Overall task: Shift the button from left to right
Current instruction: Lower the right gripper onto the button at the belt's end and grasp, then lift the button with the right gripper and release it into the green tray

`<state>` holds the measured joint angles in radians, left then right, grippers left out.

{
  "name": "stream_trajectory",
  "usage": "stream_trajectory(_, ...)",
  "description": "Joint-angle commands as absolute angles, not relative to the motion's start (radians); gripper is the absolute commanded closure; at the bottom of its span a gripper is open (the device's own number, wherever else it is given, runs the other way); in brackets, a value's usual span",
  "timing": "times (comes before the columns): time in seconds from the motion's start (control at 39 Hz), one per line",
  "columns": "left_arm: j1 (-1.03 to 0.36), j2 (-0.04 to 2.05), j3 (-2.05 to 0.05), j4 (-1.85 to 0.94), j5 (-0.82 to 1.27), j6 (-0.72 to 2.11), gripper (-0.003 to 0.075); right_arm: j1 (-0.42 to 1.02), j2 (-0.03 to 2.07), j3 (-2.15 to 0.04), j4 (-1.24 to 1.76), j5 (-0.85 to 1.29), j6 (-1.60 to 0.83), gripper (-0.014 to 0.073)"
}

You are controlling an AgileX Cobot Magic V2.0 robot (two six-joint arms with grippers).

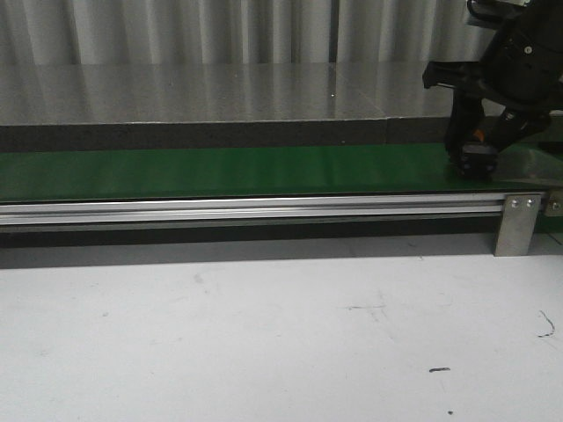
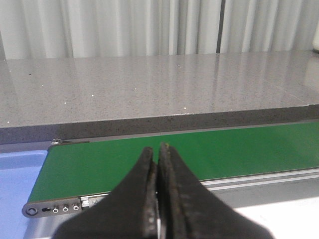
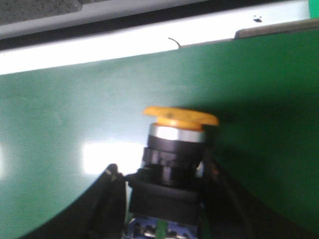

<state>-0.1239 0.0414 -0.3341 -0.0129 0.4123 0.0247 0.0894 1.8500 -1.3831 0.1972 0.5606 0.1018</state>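
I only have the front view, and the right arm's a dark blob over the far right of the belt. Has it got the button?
Observer: Yes. In the right wrist view the right tool is shut on the button, gripping its black body, with the orange cap sticking out past the fingertips.
Operator: Okay, and the left arm, I can't see it at all.
Observer: The left tool is shut and holds nothing; it points over the left end of the green belt.
Operator: Anything beside that end of the belt?
Observer: A blue surface lies next to the belt's left end.
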Motion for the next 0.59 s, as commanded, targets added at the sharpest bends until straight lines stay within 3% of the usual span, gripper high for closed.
stream_trajectory(0.0,-0.130,0.054,-0.359,-0.020,0.337,0.014,0.0741,0.086,1.779,-1.418,0.187,0.530,0.094,0.0386)
stream_trajectory(0.26,-0.130,0.054,-0.359,-0.020,0.337,0.014,0.0741,0.046,1.683,-1.418,0.090,0.534,0.094,0.0389)
stream_trajectory(0.56,-0.130,0.054,-0.359,-0.020,0.337,0.014,0.0741,-0.160,1.640,-1.418,-0.048,0.549,0.094,0.0389)
